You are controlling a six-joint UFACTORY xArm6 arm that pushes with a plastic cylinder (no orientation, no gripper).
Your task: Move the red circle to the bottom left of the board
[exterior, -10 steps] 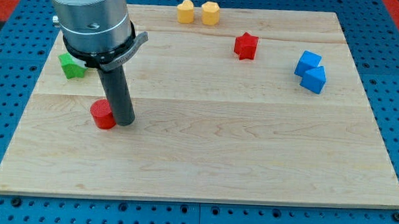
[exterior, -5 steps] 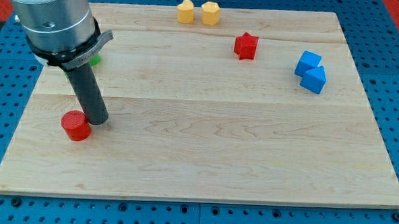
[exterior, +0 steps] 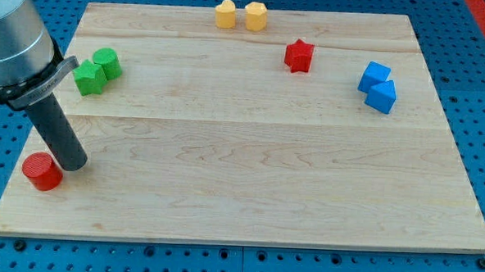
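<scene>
My tip [exterior: 75, 165] rests on the counter [exterior: 250, 153] at the near left, its end touching the right side of the red circle [exterior: 42, 171]. There are no fingers on this arm, only the dark rod, so there is nothing to open or close. The rod leans up and to the left into the grey arm housing [exterior: 13, 40], which fills the view's upper left corner and overhangs the counter's left edge.

The red circle sits in the near-left part of the board, just beside the left edge and near the front edge, with a narrow strip of bare wood between it and the front edge. Its left rim is almost at the board's slanting left border.

Farther back on the left, two green blocks [exterior: 96, 70] lie touching each other, a rounder one behind and a more angular one in front, near the left edge. At the far edge, near the middle, two yellow blocks [exterior: 239, 14] stand side by side. The red star [exterior: 298, 56] lies right of centre toward the far side. Two blue blocks [exterior: 377, 86] touch each other at the right, near the right edge.

The whole middle and near half of the counter, to the right of my tip, is bare wood. The counter lies on a blue pegboard [exterior: 482, 97].
</scene>
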